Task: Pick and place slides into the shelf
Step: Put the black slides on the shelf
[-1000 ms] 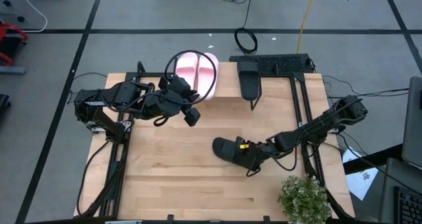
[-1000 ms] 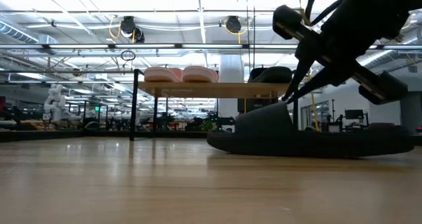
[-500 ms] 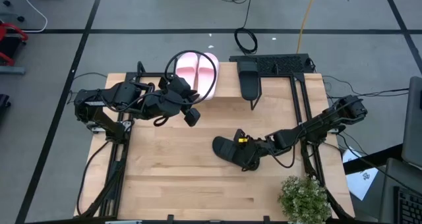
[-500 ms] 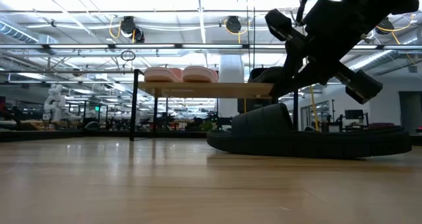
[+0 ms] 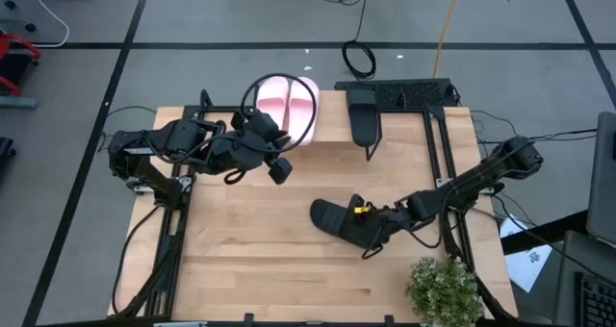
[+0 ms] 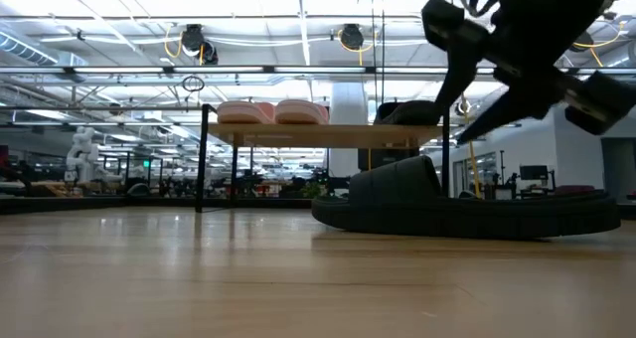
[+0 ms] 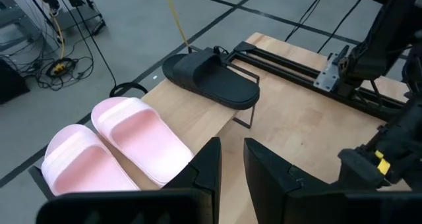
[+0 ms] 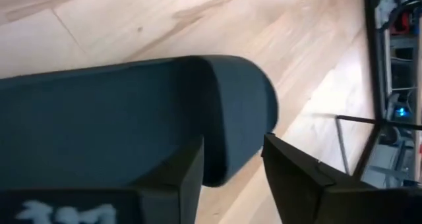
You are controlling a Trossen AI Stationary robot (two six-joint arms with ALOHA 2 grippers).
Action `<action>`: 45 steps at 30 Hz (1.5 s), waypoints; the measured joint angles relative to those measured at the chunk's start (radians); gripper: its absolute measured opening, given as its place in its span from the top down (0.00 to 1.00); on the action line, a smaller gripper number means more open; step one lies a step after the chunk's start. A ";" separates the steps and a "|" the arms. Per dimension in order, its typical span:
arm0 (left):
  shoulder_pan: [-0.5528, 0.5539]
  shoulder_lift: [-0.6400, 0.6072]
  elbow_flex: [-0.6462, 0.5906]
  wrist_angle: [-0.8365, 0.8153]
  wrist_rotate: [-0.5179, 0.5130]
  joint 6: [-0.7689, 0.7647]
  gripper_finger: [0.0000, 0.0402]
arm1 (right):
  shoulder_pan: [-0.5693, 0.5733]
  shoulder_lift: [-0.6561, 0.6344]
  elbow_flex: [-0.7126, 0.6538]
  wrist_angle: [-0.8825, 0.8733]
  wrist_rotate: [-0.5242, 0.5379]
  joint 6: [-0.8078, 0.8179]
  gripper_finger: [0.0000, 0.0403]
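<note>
One black slide point(image 5: 332, 217) lies flat on its sole on the table point(image 5: 250, 260). My right gripper point(image 5: 371, 238) hangs just above the slide's middle, by the strap, open. In the right wrist view the strap shows between the two fingers. The shelf point(image 5: 332, 130) at the far edge carries the pink pair point(image 5: 289, 109) and another black slide point(image 5: 363, 115), all resting on their soles. My left gripper point(image 5: 280, 170) hovers near the shelf's front, its fingers point(image 7: 204, 165) a narrow gap apart with nothing between them. My right gripper has both fingers above the black slide, near its strap, coming from above and the table's right. Bare wood shows between one finger point(image 8: 297, 178) and the slide.
A potted plant point(image 5: 443, 290) stands at the table's near right corner. Black rails point(image 5: 445, 173) run along the right side. Bare wood lies between the slide and the shelf and across the near left of the table.
My right gripper has opened its fingers and risen a little over the black slide's middle. The slide lies where it was on the table.
</note>
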 joint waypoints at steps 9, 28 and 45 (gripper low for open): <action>0.000 0.000 0.000 0.001 -0.017 0.003 0.84 | -0.021 0.093 -0.001 0.083 -0.002 -0.010 0.60; 0.000 0.000 0.000 0.005 -0.017 -0.003 0.84 | -0.050 0.173 -0.002 0.212 0.212 -0.123 0.98; 0.000 -0.007 0.000 -0.050 -0.036 0.034 0.84 | -0.198 0.061 0.550 -0.379 0.608 0.063 1.00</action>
